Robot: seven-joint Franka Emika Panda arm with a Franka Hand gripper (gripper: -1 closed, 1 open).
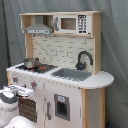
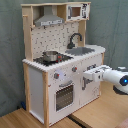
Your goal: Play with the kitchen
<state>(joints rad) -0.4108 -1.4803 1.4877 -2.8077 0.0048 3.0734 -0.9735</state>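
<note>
The kitchen (image 1: 55, 70) (image 2: 62, 60) stands on a wooden floor (image 2: 30, 117) before a grey curtain (image 1: 112, 45). The claw (image 2: 90, 76) sits at its front panel, right of the oven door (image 2: 64, 95) in the second exterior view; whether its fingers are parted cannot be told.

Kitchen (image 1: 75, 95) is white with pale wood frame; backsplash (image 1: 55, 50) has a white brick pattern. Faucet (image 1: 83, 59) black, sink (image 1: 72, 74) grey, pot (image 2: 50, 56) silver, hood (image 2: 49, 20) grey. Arm (image 2: 116, 77) white, backdrop (image 2: 112, 25) grey-green.
</note>
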